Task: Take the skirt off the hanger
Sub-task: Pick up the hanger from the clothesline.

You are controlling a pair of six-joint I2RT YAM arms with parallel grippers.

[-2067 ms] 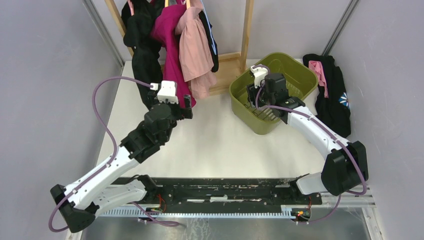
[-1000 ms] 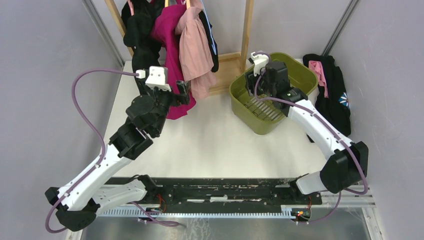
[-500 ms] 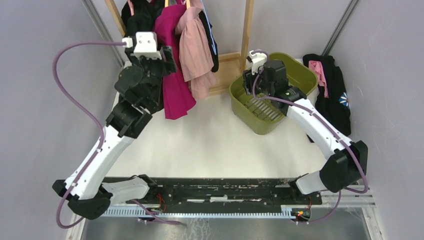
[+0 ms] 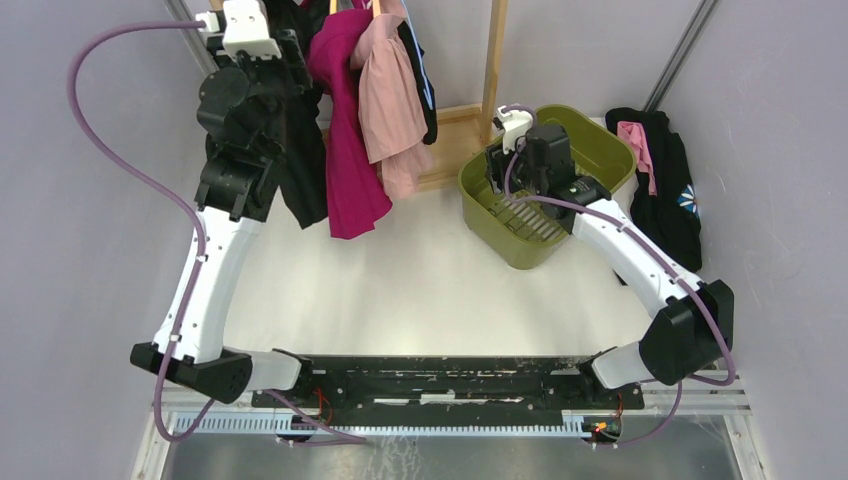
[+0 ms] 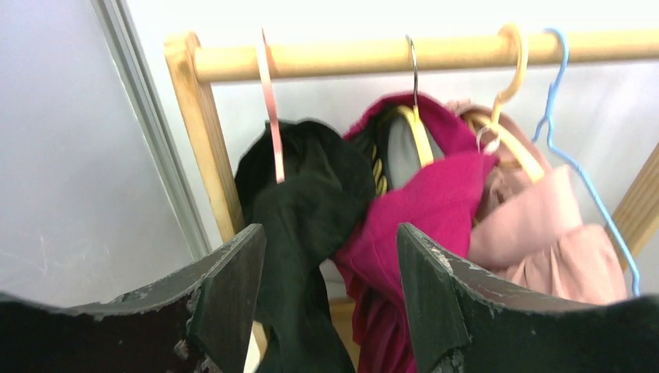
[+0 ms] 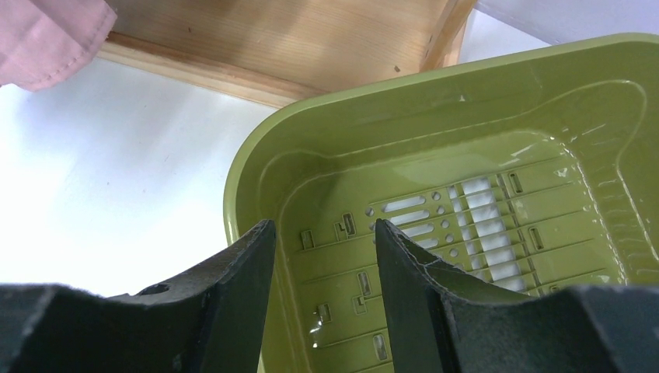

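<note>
The skirt (image 5: 311,202) is, I think, the black cloth, but I cannot be sure which cloth on the rod (image 5: 350,56) is the one. It hangs under the left end of the rod on a thin pink hanger (image 5: 268,109). It drops straight down, long and narrow, with the hanger hook over the top of the rod. A red cloth (image 5: 435,202) hangs next to it, touching it, farther along the rod, and a pink cloth (image 5: 544,249) hangs past that. The left gripper (image 5: 330,241) is up high, just below the rod, and looks right at the skirt. Its two fingers are spread wide and hold nothing. The skirt lies straight ahead of it, a little toward its left finger. The right gripper (image 6: 322,233) is well away from the rod, over the green basket (image 6: 256,155), also spread and holding nothing. So the left arm is the nearer one, and it needs to go forward to reach the skirt.
</note>
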